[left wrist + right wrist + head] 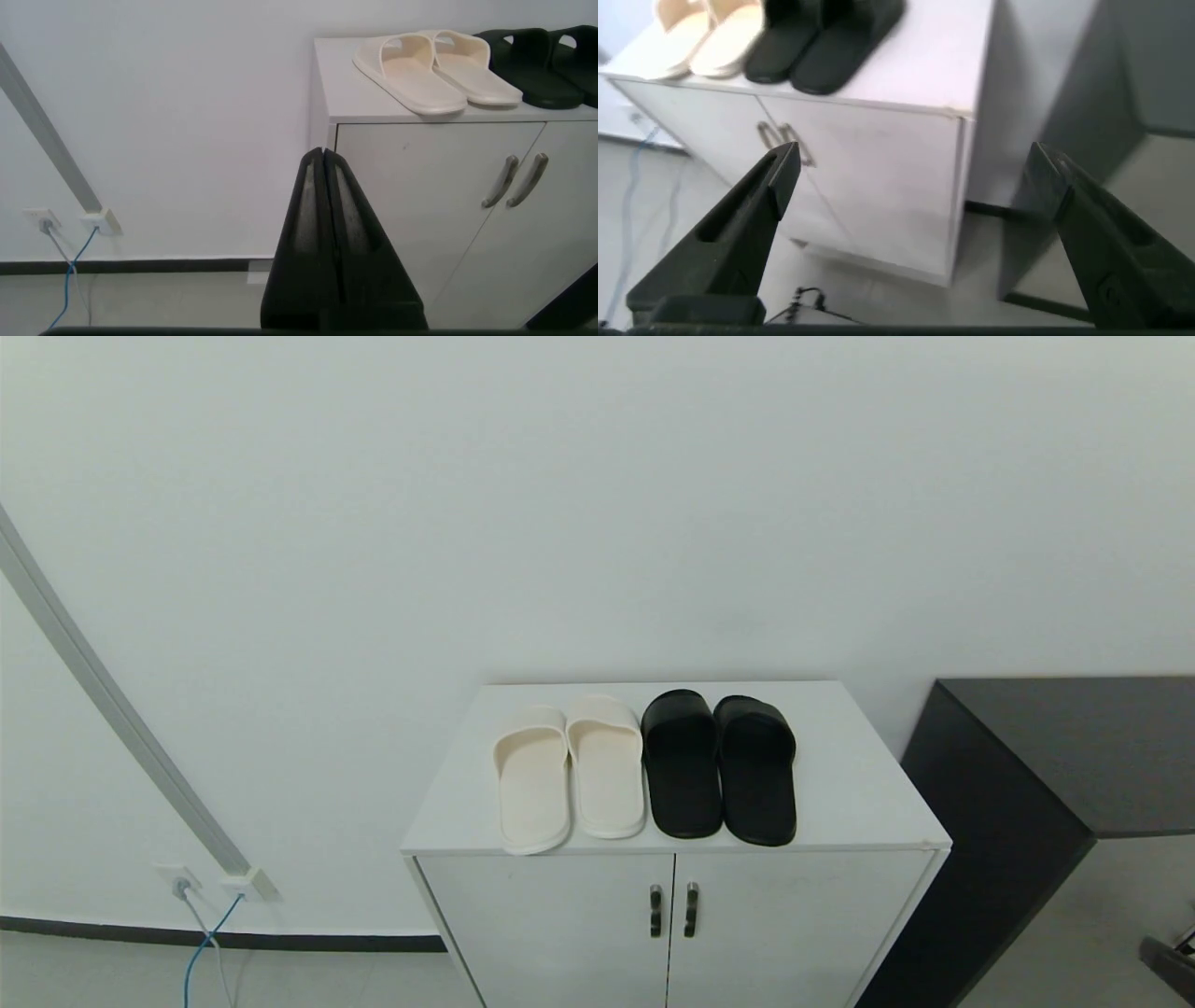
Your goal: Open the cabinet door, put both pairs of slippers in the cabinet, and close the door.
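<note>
Head view: the cabinet (pixel 845 784) stands against the wall, both doors (pixel 560 924) shut, and the two handles (pixel 673 909) sit side by side at the seam. On top of the cabinet the white slippers (pixel 569 775) lie on the left and the black slippers (pixel 719 767) on the right. The pairs touch, toes toward the wall. A dark unit (pixel 1055 756) stands just right of the cabinet, and a blue cable (pixel 201 943) hangs low on the wall to its left.

Left wrist view: the left gripper (pixel 324 154) hangs low in front of the cabinet's left door, its fingers (pixel 313 224) clenched flat together on nothing. Both pairs are up on the cabinet top.

Right wrist view: the right gripper (pixel 913 149) hangs off the cabinet's right front corner, its fingers (pixel 738 233) spread wide apart, nothing between them.
</note>
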Motion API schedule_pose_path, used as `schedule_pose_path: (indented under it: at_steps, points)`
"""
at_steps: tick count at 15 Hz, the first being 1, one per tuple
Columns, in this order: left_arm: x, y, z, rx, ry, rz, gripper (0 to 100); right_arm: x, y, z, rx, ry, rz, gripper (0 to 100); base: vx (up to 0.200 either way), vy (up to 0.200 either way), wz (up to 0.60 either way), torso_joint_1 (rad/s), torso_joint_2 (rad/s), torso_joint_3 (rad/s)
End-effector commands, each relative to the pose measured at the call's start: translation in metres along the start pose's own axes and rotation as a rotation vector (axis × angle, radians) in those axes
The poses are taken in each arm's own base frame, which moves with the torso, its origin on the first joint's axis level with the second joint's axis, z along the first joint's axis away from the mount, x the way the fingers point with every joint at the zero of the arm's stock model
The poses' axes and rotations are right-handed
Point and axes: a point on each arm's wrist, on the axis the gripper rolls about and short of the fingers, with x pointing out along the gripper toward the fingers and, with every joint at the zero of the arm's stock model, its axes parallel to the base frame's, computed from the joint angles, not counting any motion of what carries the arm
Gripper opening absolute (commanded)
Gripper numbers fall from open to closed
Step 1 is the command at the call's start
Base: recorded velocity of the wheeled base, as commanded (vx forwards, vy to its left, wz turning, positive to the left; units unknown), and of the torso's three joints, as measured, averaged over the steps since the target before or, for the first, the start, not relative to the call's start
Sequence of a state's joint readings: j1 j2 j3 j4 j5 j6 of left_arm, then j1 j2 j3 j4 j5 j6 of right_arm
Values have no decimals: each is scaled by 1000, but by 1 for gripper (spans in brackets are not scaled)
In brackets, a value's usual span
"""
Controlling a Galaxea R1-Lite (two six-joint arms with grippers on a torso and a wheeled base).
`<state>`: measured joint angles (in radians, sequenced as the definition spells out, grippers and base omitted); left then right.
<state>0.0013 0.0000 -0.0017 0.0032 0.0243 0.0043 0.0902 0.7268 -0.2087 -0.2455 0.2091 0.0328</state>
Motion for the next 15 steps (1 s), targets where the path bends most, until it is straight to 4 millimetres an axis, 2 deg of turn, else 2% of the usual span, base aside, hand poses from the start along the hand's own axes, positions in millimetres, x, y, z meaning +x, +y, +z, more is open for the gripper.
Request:
schedule_pose_path:
  at_steps: [1,5,9,15]
  points:
    - [0,0,0,0,2,1,0,49,2,11,36,122,86,100,0,0,0,0,0,0]
    - [0,0,0,0,2,1,0,86,15,24,25,137,98,100,0,0,0,0,0,0]
    - [0,0,0,-3,2,1,0,121,62,43,78,127,86,100,0,0,0,0,0,0]
    - [0,0,0,-4,2,1,0,193,121,58,123,118,10,100,0,0,0,0,0,0]
